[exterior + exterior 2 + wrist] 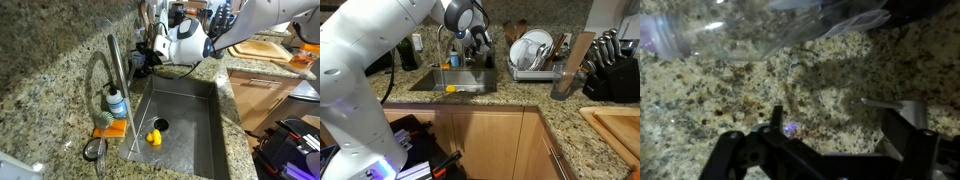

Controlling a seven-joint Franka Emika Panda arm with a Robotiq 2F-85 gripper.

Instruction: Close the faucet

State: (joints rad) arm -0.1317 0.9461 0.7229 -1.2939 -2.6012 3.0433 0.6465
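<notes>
The faucet [114,65] is a tall brushed-silver gooseneck at the near end of the sink; it also shows in an exterior view [442,42] behind the basin. My gripper [141,58] is at the far end of the sink, close to the granite wall and apart from the faucet. In an exterior view my gripper [477,42] is just beside the faucet's arch. In the wrist view the gripper [840,128] is open, with only speckled granite between the fingers. What looks like the faucet's handle shows by the right finger in the wrist view.
The steel sink [195,120] holds a yellow duck [153,138]. A clear soap bottle with a blue label [117,103] and an orange sponge [108,128] sit by the faucet. A dish rack [535,55], a knife block [610,68] and a cutting board [618,125] stand on the counter.
</notes>
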